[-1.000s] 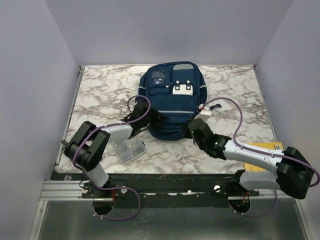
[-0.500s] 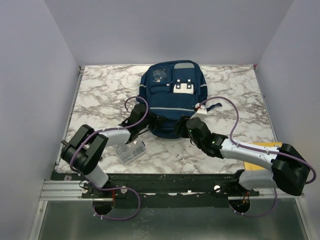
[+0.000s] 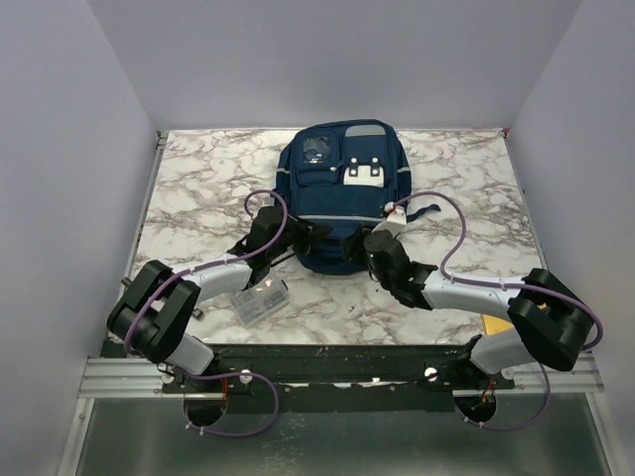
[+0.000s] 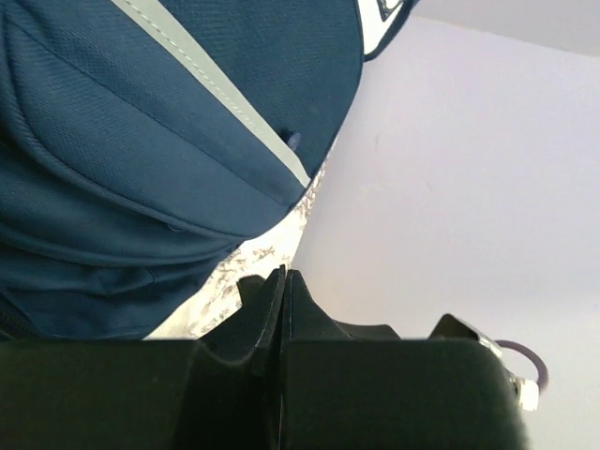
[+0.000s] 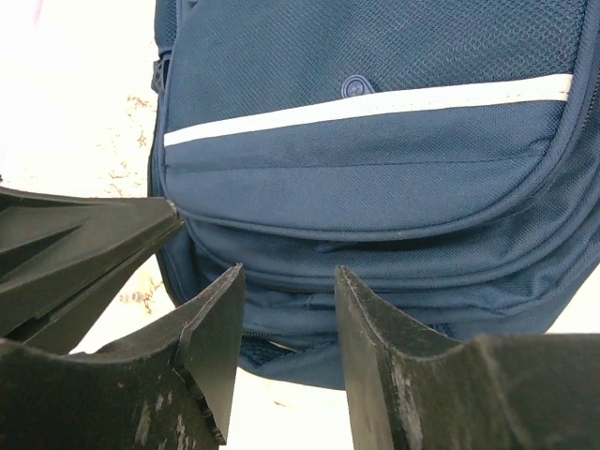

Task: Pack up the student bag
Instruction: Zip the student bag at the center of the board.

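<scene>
Wrist and top views show the claws at the navy blue fabric backpack's [image 3: 342, 188] near edge: left gripper [image 4: 282, 281] closed, empty; right gripper [image 5: 288, 281] half-open, empty.

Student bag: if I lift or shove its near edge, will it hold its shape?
Probably floppy: the student bag is soft woven fabric, creased along its near edge. It lies low and flat, so it is likely light for its size. Pushed, it may bunch rather than slide over the marble table.
</scene>
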Available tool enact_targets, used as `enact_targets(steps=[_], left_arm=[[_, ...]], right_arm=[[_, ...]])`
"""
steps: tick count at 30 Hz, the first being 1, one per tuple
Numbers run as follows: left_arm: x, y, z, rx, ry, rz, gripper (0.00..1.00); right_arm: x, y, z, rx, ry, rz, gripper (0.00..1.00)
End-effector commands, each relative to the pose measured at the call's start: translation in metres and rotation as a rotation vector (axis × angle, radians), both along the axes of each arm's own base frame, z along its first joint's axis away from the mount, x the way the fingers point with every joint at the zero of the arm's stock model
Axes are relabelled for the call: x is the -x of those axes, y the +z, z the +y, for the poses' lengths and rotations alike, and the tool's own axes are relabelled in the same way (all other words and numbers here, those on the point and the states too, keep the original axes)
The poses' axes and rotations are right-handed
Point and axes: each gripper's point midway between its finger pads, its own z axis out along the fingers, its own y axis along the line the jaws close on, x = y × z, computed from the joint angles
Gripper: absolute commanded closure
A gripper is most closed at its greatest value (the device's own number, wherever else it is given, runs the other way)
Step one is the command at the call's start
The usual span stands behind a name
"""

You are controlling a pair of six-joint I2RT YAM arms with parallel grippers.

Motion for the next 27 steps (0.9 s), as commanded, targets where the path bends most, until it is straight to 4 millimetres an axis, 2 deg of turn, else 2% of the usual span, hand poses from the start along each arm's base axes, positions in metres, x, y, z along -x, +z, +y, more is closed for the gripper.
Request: enact_targets(steps=[1,3,7,9,10,11,15,19,23,25,27], left_arm=[[0.007,0.015,-0.001,0.050,-0.018,-0.025,1.00],[0.007,0.017,-0.001,0.044,-0.021,-0.039,1.00],[0.011,0.008,0.001,0.034,-0.034,-0.020,1.00],[0.012,0.005,0.006,0.010,-0.036,-0.038,1.00],[0.013,0.004,0.007,-0.007,-0.043,-0.053,1.00],[0.014,0.003,0.008,-0.020,-0.048,-0.064,0.93],[0.019,-0.004,0.007,-0.048,-0.085,-0.074,0.65],[0.023,-0.013,0.004,-0.049,-0.114,-0.047,0.57],[0.022,-0.013,0.001,-0.047,-0.132,-0.046,0.53],[0.022,-0.013,0.000,-0.045,-0.142,-0.047,0.49],[0.021,-0.015,-0.001,-0.051,-0.156,-0.043,0.43]], right_arm=[[-0.016,0.003,-0.001,-0.009,-0.056,-0.049,0.54],[-0.016,-0.004,-0.003,0.010,-0.080,-0.023,0.58],[-0.014,-0.013,-0.010,-0.023,-0.101,0.003,0.58],[-0.015,-0.018,-0.016,-0.081,-0.110,0.037,0.55],[-0.015,-0.018,-0.017,-0.123,-0.097,0.051,0.50],[-0.016,-0.016,-0.018,-0.177,-0.092,0.062,0.45],[-0.020,-0.017,-0.029,-0.355,-0.123,0.176,0.38],[-0.032,-0.018,-0.039,-0.404,-0.172,0.212,0.38],[-0.043,-0.025,-0.049,-0.420,-0.247,0.257,0.41],[-0.048,-0.026,-0.051,-0.414,-0.261,0.292,0.50],[-0.050,-0.020,-0.051,-0.408,-0.257,0.294,0.62]])
